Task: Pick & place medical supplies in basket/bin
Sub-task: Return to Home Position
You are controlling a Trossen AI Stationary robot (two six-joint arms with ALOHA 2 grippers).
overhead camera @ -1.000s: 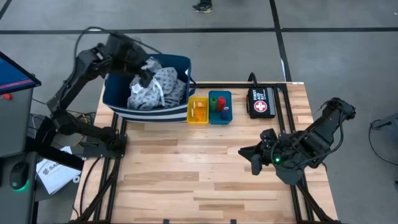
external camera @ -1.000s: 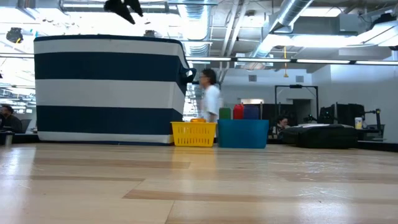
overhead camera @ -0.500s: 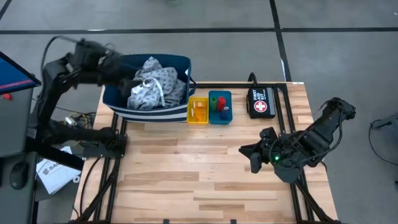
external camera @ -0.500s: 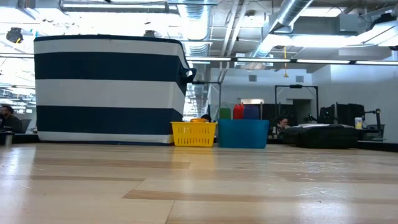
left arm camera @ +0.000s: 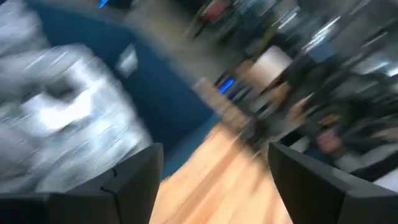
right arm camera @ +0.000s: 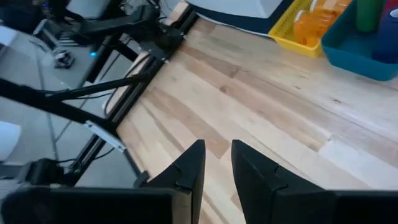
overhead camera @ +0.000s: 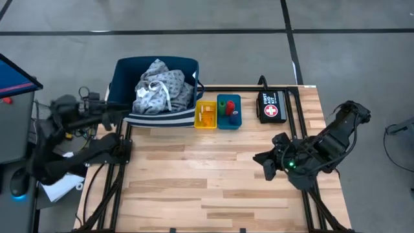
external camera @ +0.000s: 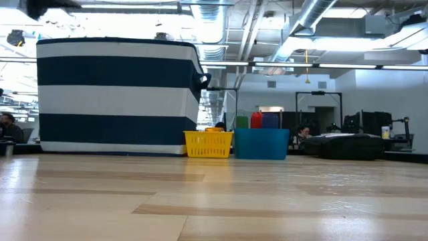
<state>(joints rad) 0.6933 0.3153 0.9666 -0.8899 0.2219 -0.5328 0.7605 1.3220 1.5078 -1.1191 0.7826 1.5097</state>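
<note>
The grey-blue dotted gown cloth (overhead camera: 160, 87) lies bunched inside the navy striped basket (overhead camera: 185, 65) at the table's far left. The yellow tray (overhead camera: 206, 115) holds orange pill bottles. The teal tray (overhead camera: 228, 111) holds the green, red and blue rolls. My left gripper (overhead camera: 123, 111) is open and blurred, just outside the basket's near left corner; in its wrist view (left arm camera: 214, 180) the cloth (left arm camera: 56, 118) shows beyond it. My right gripper (overhead camera: 262, 162) (right arm camera: 217, 165) is slightly open over the table's right part and holds nothing.
A black pouch with a red-and-white cross (overhead camera: 272, 105) lies right of the teal tray. Bare wooden table (overhead camera: 194, 175) spreads across the middle and near side. The low view shows the basket (external camera: 114, 94) and both trays (external camera: 234, 142) along the far edge.
My left arm has swung away from above the cloth in the basket, toward the table's left edge and nearer, dropping lower. The gown cloth stays in the basket and has settled a little wider. The right arm has kept still.
</note>
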